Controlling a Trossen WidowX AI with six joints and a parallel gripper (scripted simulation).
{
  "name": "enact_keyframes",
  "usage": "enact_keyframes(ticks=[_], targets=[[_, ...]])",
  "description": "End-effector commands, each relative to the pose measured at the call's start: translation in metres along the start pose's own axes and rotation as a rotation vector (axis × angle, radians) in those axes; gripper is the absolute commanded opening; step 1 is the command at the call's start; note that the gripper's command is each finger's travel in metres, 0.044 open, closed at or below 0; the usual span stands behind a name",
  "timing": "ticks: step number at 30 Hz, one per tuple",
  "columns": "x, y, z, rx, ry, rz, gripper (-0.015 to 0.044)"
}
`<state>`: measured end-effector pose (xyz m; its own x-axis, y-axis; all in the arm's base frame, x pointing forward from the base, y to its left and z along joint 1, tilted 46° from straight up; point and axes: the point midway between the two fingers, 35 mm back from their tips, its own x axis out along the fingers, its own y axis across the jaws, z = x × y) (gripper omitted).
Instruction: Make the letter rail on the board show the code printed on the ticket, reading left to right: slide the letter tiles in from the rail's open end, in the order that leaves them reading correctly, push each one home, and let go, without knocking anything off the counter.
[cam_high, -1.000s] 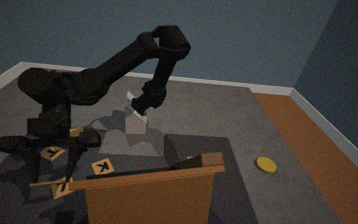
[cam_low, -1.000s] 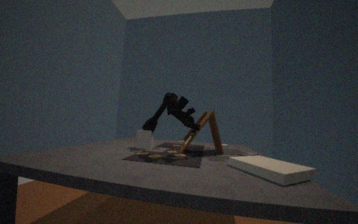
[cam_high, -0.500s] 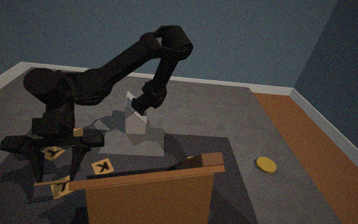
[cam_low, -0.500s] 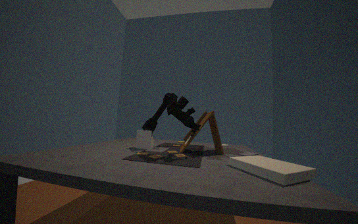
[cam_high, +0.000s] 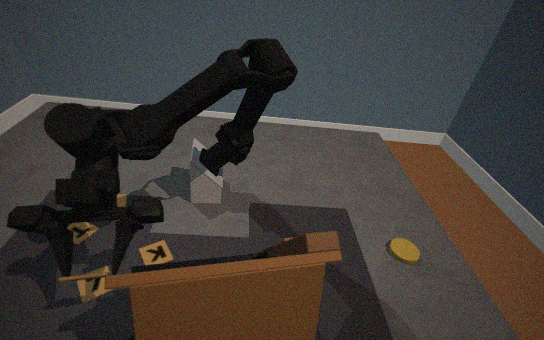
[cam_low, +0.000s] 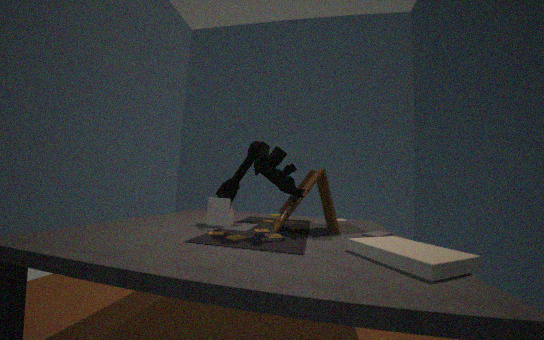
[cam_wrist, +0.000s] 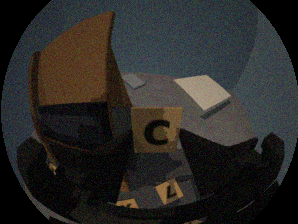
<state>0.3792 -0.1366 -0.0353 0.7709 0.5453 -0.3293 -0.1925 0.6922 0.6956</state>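
Note:
My gripper (cam_high: 91, 274) (cam_low: 301, 193) (cam_wrist: 156, 132) is shut on the C tile (cam_high: 70, 278) (cam_wrist: 142, 145), whose letter faces the wrist camera upright. It holds the tile in the air beside the left end of the wooden board (cam_high: 225, 310) (cam_low: 328, 207) (cam_wrist: 75, 75) in the top view. The rail's inside is mostly hidden; its letters cannot be read. An L tile (cam_high: 95, 287) (cam_wrist: 170, 191) lies below the gripper. A K tile (cam_high: 156, 253) lies behind the board. Another lettered tile (cam_high: 82, 232) lies further back. No ticket print is readable.
A pale upright card (cam_high: 206, 190) (cam_low: 219, 211) stands near the arm's base. A yellow disc (cam_high: 404, 250) lies right of the board. A white slab (cam_low: 410, 249) (cam_wrist: 200, 92) and a small flat grey piece (cam_wrist: 134, 81) lie beyond the board's end.

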Motion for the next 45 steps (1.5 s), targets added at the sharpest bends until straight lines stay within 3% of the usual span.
enact_keyframes(ticks=[1, 45], targets=[[0.0, 0.002, -0.002, 0.007, 0.002, -0.004, 0.0], [0.0, 0.024, -0.002, 0.009, 0.002, -0.004, 0.0]])
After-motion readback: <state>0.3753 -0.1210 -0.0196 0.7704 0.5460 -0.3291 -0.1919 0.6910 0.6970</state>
